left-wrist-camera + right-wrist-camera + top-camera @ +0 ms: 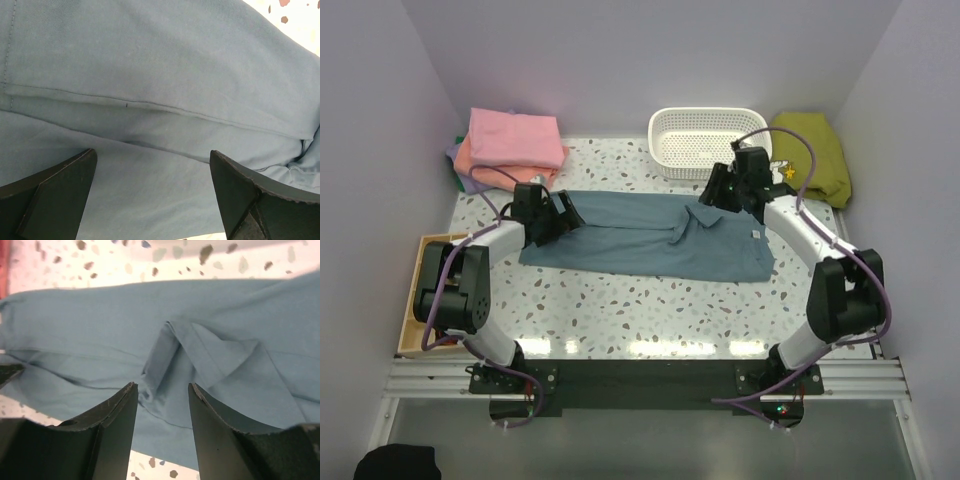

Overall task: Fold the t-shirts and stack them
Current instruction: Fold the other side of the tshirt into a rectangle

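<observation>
One blue t-shirt (75, 325) beneath right hand (162, 390)

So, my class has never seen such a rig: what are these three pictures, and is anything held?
Two robot arms are bolted at the near edge of the table, each with a two-finger gripper. One picture looks down from above and behind; the other two come from cameras on the wrists, so the dark wedges are fingers. A blue-grey shirt lies on the speckled table. Behind it sit folded shirts, pink on top, a white basket and an olive-green cloth. The left gripper and right gripper are open over the shirt, holding nothing.
</observation>
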{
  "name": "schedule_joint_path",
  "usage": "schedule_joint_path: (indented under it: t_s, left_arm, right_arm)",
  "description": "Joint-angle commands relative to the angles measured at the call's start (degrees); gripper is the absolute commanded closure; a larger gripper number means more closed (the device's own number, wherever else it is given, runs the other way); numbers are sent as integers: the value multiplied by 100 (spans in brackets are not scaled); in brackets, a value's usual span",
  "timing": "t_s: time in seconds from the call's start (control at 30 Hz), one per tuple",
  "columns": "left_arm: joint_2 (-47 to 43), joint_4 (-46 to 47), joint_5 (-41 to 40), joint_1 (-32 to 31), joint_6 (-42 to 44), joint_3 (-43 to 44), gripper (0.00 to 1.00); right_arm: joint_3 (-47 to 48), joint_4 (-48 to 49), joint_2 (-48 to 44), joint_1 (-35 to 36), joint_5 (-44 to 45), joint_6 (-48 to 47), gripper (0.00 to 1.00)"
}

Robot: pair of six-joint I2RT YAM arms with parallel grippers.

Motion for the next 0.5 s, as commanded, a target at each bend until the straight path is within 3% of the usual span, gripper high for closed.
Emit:
schedule_joint_path:
  t_s: [0.0, 0.3, 0.47]
  left_arm:
    - [-26, 278, 108, -24, 97, -56, 0]
    - [-53, 278, 81, -24, 114, -56, 0]
    - [-61, 243, 37, -24, 141, -56, 0]
  right_arm:
    - [53, -726, 220, 232, 781, -250, 51]
    - [825, -946, 1396, 751, 913, -321, 52]
    - [1248, -692, 1785, 848, 571, -312, 52]
